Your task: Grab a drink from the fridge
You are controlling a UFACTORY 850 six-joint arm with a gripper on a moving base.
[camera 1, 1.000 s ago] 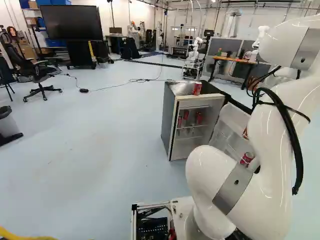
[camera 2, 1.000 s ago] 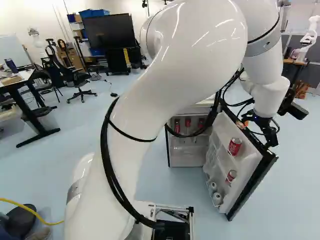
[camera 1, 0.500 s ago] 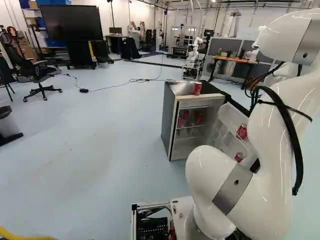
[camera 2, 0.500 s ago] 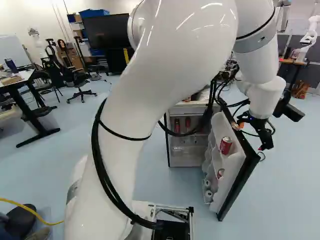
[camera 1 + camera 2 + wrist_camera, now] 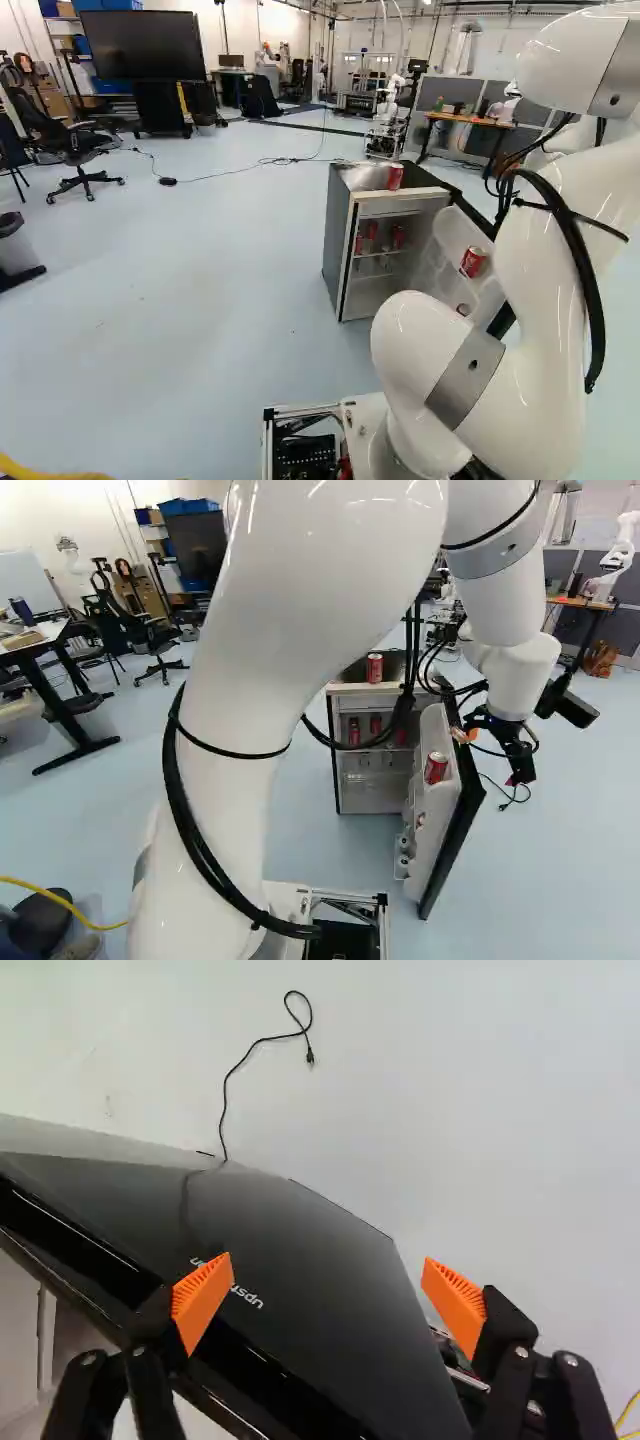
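The gripper (image 5: 521, 768) hangs outside the fridge's open door (image 5: 456, 830), on its dark outer side. In the wrist view the gripper (image 5: 326, 1263) stands open, orange pads wide apart, with the door's dark face (image 5: 300, 1230) ahead of and between them. Whether a finger touches the door cannot be told. The small fridge (image 5: 340, 235) holds several red cans (image 5: 397, 237) on its inner shelf. A red can (image 5: 436, 768) sits in the door's rack, partly seen in the left base view too. Another red can (image 5: 395, 176) stands on top of the fridge.
A black cable (image 5: 228, 1085) with a plug lies on the floor beyond the door. Farther off stand a desk (image 5: 470, 120), an office chair (image 5: 75, 150) and a large screen (image 5: 143, 45). Another robot (image 5: 618, 555) shows at the right of the right base view.
The door has swung partway toward the fridge's front, its rack and can moving with it. The arm and gripper have shifted left in the right base view. The base has not moved.
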